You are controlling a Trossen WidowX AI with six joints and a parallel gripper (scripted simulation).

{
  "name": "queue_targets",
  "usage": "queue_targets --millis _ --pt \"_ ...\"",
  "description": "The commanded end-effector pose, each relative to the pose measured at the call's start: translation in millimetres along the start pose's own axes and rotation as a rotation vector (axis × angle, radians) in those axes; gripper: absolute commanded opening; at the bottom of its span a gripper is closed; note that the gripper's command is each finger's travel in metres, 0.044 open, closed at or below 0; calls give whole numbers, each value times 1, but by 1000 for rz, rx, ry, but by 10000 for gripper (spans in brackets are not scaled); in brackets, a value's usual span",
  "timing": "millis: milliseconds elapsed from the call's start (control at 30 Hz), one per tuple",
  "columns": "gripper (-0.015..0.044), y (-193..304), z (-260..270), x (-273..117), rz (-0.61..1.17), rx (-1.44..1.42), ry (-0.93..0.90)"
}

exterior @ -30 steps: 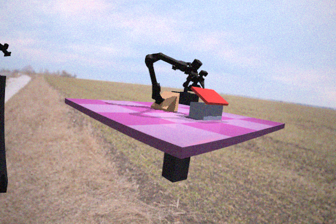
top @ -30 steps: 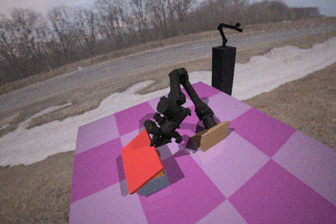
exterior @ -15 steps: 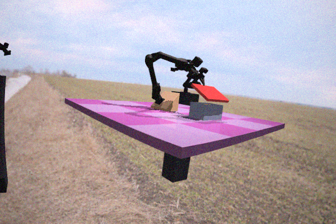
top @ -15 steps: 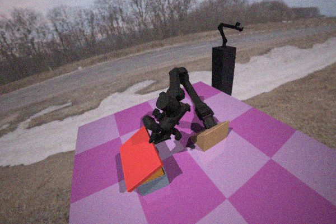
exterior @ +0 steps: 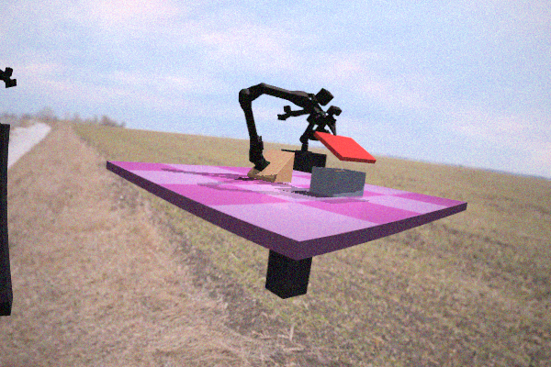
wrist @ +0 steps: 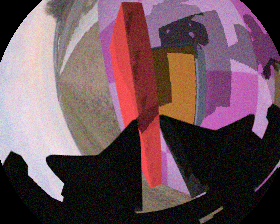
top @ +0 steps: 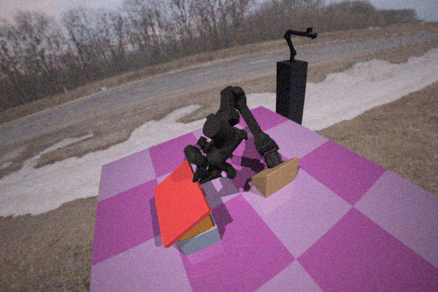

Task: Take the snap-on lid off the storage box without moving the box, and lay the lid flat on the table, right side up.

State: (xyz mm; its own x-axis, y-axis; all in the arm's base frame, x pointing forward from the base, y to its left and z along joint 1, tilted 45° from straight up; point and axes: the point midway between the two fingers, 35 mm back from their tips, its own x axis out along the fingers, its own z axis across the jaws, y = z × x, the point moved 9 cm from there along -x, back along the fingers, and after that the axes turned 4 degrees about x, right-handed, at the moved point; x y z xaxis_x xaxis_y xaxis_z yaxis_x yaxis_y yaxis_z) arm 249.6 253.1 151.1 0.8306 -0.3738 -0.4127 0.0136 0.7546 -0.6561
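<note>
The red lid is off the storage box and tilted in the air above it, red top face up. Its edge at the gripper is higher and the far edge lower. The grey-blue box stands upright on the table, with its orange inside partly showing. A gap shows between lid and box in the exterior view. My gripper is shut on the lid's edge. In the top and exterior views the fingertips are dark and hard to separate.
A tan wedge-shaped block stands beside the arm's base on the chequered table. Behind the table, a black pedestal carries another arm. The table's edge lies beyond the lid's side of the box.
</note>
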Motion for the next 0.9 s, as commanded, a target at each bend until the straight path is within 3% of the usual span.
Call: queue_targets --millis 0,867 --pt "0 1 8 -7 1 13 -14" --pt "0 -36 6 -7 0 11 -13"
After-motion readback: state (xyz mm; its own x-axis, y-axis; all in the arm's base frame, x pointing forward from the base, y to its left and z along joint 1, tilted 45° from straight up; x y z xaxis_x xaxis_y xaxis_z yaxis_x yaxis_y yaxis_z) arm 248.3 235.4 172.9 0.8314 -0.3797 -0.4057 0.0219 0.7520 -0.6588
